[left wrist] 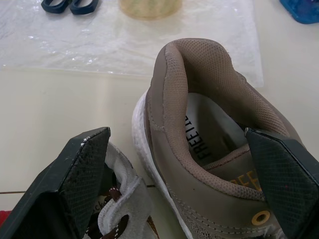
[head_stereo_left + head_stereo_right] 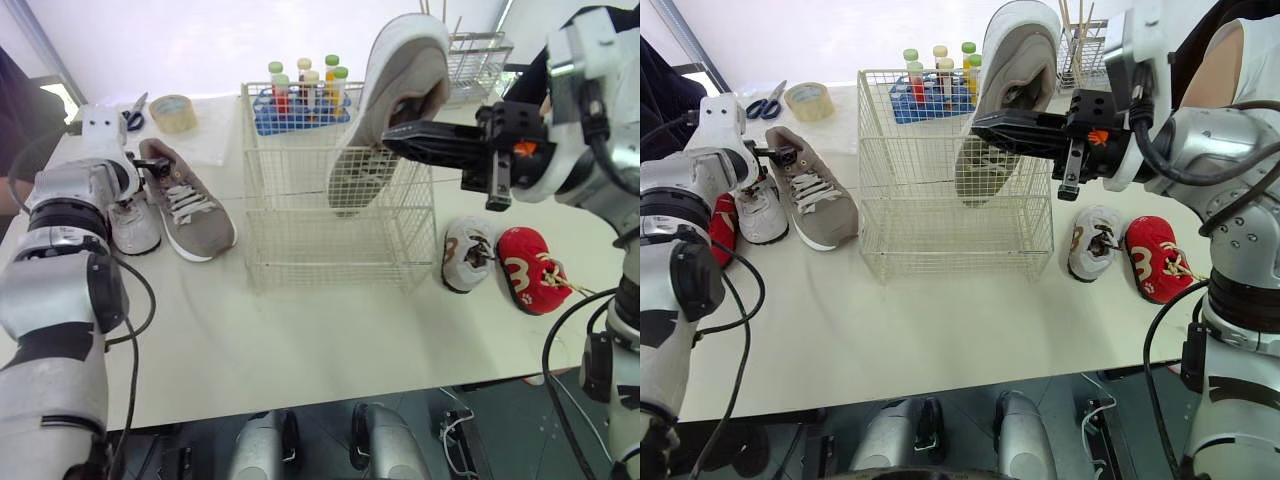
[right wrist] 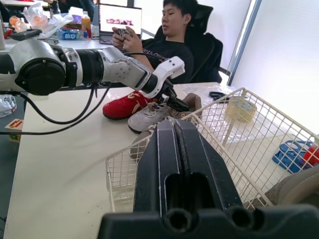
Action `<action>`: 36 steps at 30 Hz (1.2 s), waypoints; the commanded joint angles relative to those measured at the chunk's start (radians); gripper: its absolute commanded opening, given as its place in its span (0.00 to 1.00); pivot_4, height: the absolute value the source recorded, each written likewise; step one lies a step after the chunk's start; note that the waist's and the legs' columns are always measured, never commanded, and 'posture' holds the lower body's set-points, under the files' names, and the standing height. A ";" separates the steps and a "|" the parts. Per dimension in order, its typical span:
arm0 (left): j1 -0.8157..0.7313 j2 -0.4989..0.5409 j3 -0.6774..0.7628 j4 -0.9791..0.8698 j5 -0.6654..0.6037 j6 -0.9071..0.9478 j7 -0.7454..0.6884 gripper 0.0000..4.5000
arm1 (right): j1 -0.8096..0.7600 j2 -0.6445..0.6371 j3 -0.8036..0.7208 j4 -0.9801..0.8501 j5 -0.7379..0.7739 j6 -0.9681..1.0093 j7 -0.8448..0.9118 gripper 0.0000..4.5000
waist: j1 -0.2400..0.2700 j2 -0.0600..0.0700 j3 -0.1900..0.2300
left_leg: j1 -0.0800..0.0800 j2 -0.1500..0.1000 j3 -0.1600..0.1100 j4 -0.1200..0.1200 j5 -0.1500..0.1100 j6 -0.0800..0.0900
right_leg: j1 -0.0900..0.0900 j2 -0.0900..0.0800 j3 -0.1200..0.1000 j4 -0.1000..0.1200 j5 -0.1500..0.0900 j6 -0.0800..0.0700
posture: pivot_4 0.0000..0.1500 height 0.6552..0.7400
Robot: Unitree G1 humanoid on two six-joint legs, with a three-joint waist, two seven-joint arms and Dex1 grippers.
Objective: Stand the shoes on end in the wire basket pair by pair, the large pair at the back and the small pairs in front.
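My right gripper (image 2: 398, 140) is shut on nothing, beside a large taupe shoe (image 2: 400, 90). The shoe stands on end, toe down, in the right side of the white wire basket (image 2: 300, 250); the toe dips below the rim. The matching large shoe (image 2: 188, 205) lies on the table left of the basket. My left gripper (image 1: 177, 140) is open, one finger on each side of that shoe's heel. A small white shoe (image 2: 133, 228) and a small red shoe (image 2: 722, 228) lie beside it. To the right of the basket lie another small white shoe (image 2: 466, 253) and a red one (image 2: 530, 268).
Behind the basket stands a blue rack of bottles (image 2: 305, 95), with a second wire rack (image 2: 478, 60) at the back right. A tape roll (image 2: 172, 112) and scissors (image 2: 133, 118) lie at the back left. A person (image 3: 169, 35) sits beyond the table's left end.
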 commanded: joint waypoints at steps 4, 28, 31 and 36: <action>0.014 0.017 0.031 0.025 0.003 -0.018 0.055 1.00 | 0.000 -0.026 -0.020 -0.042 -0.003 -0.013 -0.024 0.00 | -0.002 0.000 0.000 | 0.000 0.000 0.000 0.000 0.000 0.000 | 0.000 0.000 0.000 0.000 0.000 0.000 | 1.00 1.00; 0.054 -0.032 0.156 0.056 -0.036 0.024 0.147 0.01 | -0.023 -0.049 0.014 -0.026 -0.053 -0.024 -0.030 0.00 | -0.002 0.000 -0.001 | 0.001 0.000 0.000 0.000 0.000 0.000 | 0.000 0.000 0.000 0.001 0.000 0.000 | 1.00 1.00; 0.016 -0.020 0.204 0.043 -0.074 -0.011 0.144 0.01 | -0.024 -0.051 0.013 -0.023 -0.058 -0.023 -0.032 0.00 | -0.002 0.000 -0.001 | 0.001 0.000 0.000 0.000 0.000 0.000 | 0.000 0.000 0.000 0.001 0.000 0.000 | 1.00 1.00; -0.089 -0.007 0.287 0.002 -0.156 -0.133 0.107 0.01 | -0.021 -0.054 0.012 -0.017 -0.063 -0.022 -0.028 0.00 | 0.001 -0.003 0.001 | 0.001 0.000 0.000 0.000 0.000 0.000 | 0.000 0.000 0.000 0.001 0.000 0.000 | 1.00 1.00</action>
